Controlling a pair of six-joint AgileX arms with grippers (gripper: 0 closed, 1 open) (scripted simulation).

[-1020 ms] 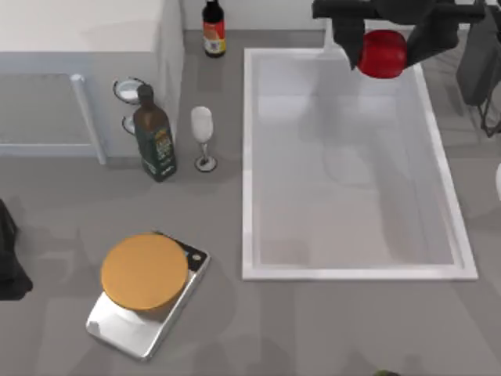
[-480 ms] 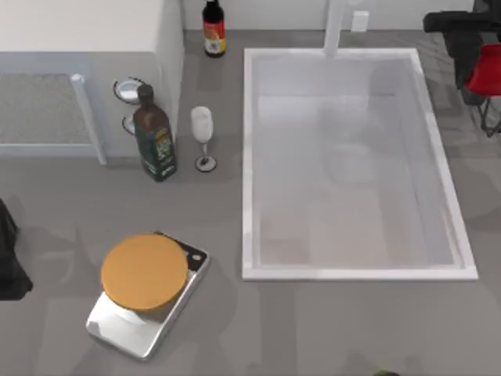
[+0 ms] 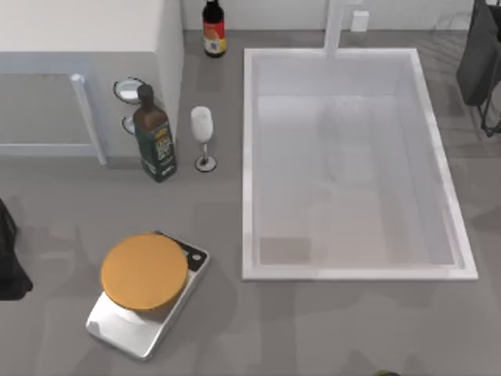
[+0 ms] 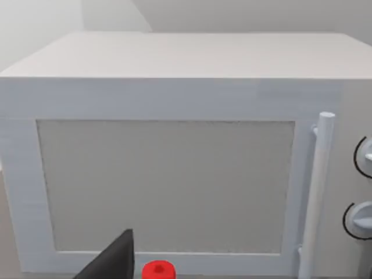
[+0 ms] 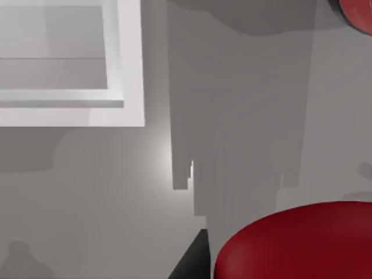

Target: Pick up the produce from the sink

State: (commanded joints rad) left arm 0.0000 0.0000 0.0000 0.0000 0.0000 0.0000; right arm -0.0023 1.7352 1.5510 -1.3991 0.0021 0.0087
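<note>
Produce: you had the produce (image 5: 296,241) in the right wrist view, glossy red and v. close to the cam. It hung over grey desk (image 5: 87,203), outside the sink's corner and apart from it.
Right gripper: the right gripper (image 5: 196,261) pinched the produce. A dark gripper part lay against its side, and the rest of the grip was hidden by the red bulk.
Right arm: the right arm (image 3: 477,47) was out of the top view; the dark shape at the far right edge, just past the sink, was a standing object.
Sink: the top view gave you the whole sink (image 3: 248,157), with white rim and faucet (image 3: 335,27) at the far end. The right wrist view gave you one rim corner (image 5: 131,70).
Left arm: parked at the top view's left edge (image 3: 9,258).
Left gripper: a dark bit of the left gripper (image 4: 113,261) was in the left wrist view. Spread or pressed together, you couldn't tell.
Left wrist view: it faced the white microwave (image 4: 168,186), w/ handle (image 4: 317,192) and knobs. A small red round thing (image 4: 158,270) sat by the gripper; what it was, you couldn't tell.
Desk, left of sink (top view): green bottle (image 3: 154,137), wine glass (image 3: 203,137), dark bottle w/ red label (image 3: 214,30), and an orange plate (image 3: 145,270) on a silver scale (image 3: 141,329).
</note>
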